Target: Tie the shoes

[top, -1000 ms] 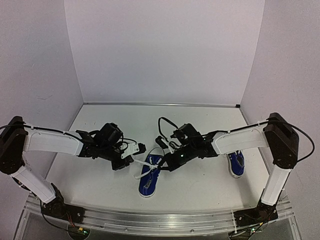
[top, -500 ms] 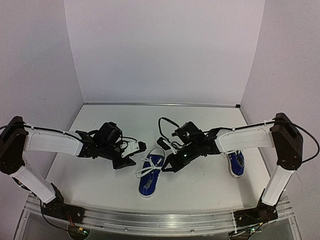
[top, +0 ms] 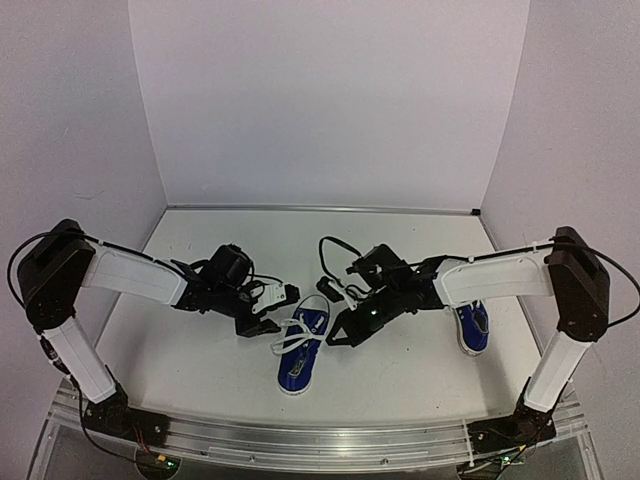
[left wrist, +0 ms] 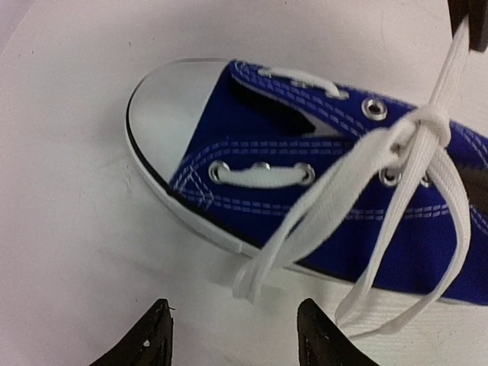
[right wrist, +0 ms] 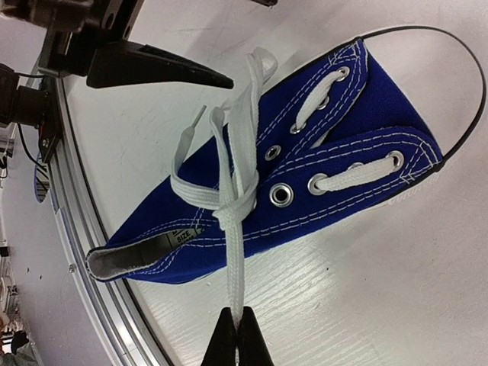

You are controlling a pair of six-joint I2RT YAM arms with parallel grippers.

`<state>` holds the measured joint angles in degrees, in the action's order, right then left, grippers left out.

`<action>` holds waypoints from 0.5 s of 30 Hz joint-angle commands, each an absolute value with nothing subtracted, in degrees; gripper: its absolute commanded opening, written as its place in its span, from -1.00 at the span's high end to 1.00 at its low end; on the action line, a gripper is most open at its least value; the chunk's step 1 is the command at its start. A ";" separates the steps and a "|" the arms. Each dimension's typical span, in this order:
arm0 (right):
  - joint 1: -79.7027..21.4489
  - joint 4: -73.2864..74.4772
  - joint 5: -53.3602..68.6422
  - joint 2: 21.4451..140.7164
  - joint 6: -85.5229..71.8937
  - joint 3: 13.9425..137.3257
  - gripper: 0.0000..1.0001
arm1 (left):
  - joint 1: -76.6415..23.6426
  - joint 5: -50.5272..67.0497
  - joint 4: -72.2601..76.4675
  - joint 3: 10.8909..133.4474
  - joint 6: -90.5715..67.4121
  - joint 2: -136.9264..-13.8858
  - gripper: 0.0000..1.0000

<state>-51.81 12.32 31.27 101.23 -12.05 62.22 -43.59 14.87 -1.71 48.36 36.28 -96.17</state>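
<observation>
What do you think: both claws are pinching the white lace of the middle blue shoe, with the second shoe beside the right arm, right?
Not both. The left wrist view shows the left claw open, holding nothing. Only the right claw pinches the white lace of the middle blue shoe; the second shoe is beside the right arm.

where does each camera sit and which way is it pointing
top external: above, behind the robot, looking down on the white table; both arms show
left wrist: over the blue canvas sneaker with white toe cap; open left gripper at bottom
right wrist: beside that sneaker; right gripper shut on its white lace
shared: both wrist views show the knot
</observation>
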 commanded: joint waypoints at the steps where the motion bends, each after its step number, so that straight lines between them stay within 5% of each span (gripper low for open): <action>1: -52.12 13.18 30.60 99.54 -11.93 62.23 1.00 | -43.68 19.80 1.01 52.76 38.84 -97.94 -0.15; 15: -52.12 12.40 30.30 100.50 -13.95 62.48 1.00 | -46.58 23.46 1.10 55.49 40.16 -102.08 -0.08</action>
